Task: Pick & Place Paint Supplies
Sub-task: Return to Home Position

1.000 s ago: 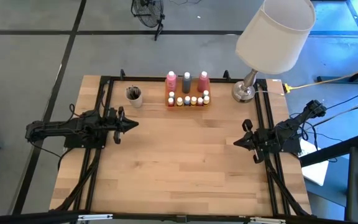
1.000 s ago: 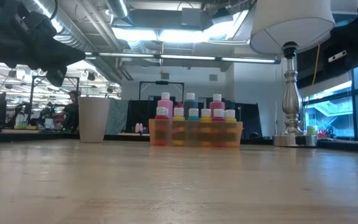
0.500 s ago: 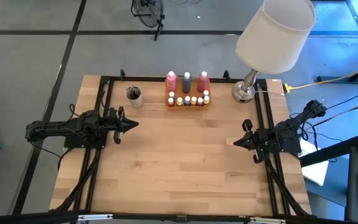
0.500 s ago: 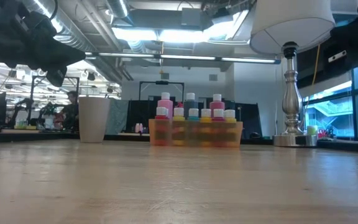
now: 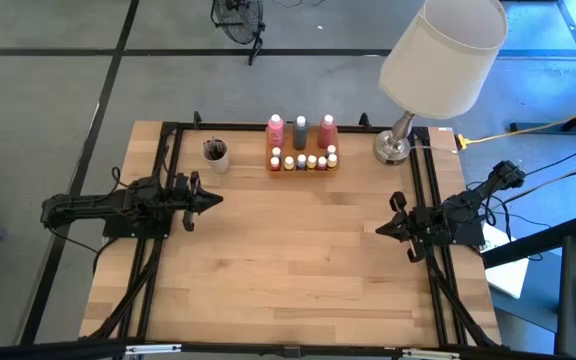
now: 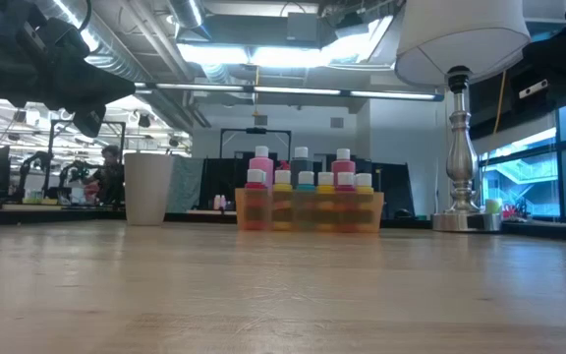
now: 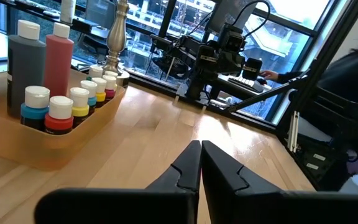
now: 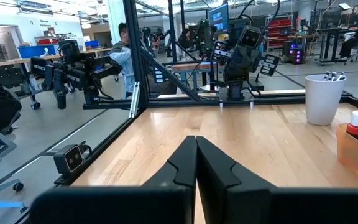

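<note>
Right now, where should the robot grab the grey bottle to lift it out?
The grey bottle stands upright in the orange tray, with a pink bottle close on each side and small pots in front, so only its top is free. It is probably best gripped by the white cap and neck, coming straight down from above.

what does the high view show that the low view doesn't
Only the high view shows the dark brushes inside the cup. Only the low view shows the room behind, with a person beyond the cup, and the orange tray side-on. Both show the cup, the tray full of paint bottles, and the lamp.
</note>
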